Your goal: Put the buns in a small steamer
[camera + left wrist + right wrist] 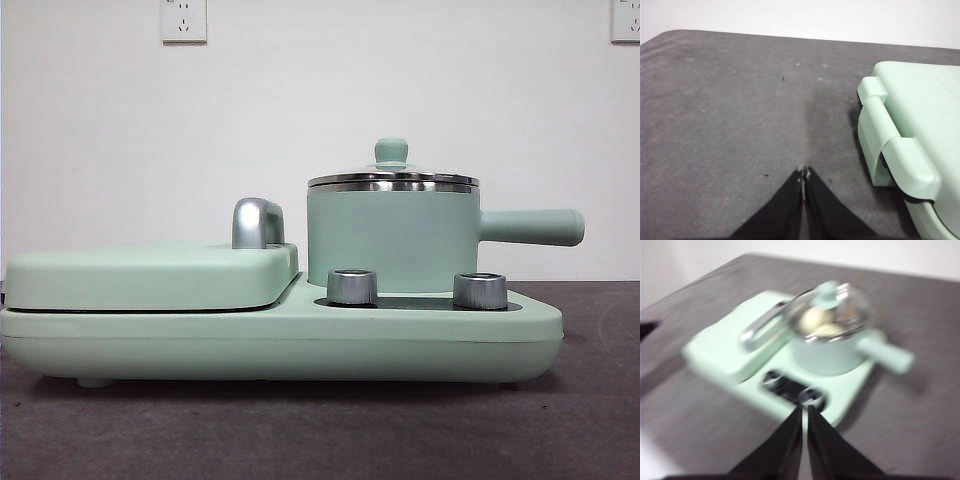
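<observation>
A mint-green cooking unit (280, 345) sat on a dark grey desk (320, 430) before a white wall. On its right half stood the small steamer (390, 240), a round mint-green pot with a steel rim. Its lid (392, 178) was on, topped by a green knob. The steamer's straight side handle (530, 227) lay level, its long axis running across the front view and pointing right, away from the griddle. Below the pot were two silver dials (352, 287). On the left half lay the flat lidded griddle (150, 278), with a silver handle (257, 223) rising at its right end.

The right wrist view was blurred. Through the lid's clear top, pale rounded shapes, the buns (816, 322), showed inside the steamer; their own direction could not be told.

The right pincer (804, 415) hung above the desk in front of the dials, its jaws pressed nearly together, holding nothing. The left pincer (804, 175) hung over bare desk beside the griddle's end, its jaws pressed together and empty.
</observation>
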`<move>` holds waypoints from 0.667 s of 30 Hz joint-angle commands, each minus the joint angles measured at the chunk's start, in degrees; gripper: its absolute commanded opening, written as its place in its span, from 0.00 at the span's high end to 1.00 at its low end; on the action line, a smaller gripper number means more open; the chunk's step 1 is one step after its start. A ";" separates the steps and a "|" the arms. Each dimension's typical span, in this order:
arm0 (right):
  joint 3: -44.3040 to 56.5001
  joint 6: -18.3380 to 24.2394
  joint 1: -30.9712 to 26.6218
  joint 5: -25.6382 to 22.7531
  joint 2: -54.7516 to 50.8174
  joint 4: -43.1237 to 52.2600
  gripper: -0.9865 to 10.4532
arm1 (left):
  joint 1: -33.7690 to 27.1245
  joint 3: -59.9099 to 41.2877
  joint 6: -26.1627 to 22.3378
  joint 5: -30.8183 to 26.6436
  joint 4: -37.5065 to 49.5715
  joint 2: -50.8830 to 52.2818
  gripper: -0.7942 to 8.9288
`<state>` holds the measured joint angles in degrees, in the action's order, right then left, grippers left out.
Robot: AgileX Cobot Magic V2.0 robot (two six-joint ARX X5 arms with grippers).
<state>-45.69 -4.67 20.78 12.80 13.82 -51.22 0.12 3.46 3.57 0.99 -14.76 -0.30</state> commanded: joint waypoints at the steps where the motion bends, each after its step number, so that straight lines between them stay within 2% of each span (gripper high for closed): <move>1: 5.25 2.43 -5.81 -2.93 -1.29 7.76 0.90 | -0.11 -1.11 -1.01 -0.15 -0.42 0.11 0.91; 4: 13.07 2.78 -11.56 -8.76 -3.37 17.20 0.90 | -0.11 -1.11 -1.01 -0.15 -0.42 0.11 0.91; 9: 26.01 2.80 -17.68 -11.17 -6.69 30.99 0.90 | -0.11 -1.11 -1.01 -0.15 -0.42 0.11 0.91; 13: 34.60 2.80 -19.10 -14.84 -9.35 39.04 0.90 | -0.11 -1.11 -1.01 -0.15 -0.44 0.11 0.91; 20: 44.19 2.71 -19.19 -14.29 -13.27 42.71 0.90 | -0.11 -1.11 -1.01 -0.15 -0.42 0.11 0.91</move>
<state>-1.93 -2.33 1.56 -1.58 0.91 -9.45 0.12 3.46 3.57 0.99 -14.74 -0.30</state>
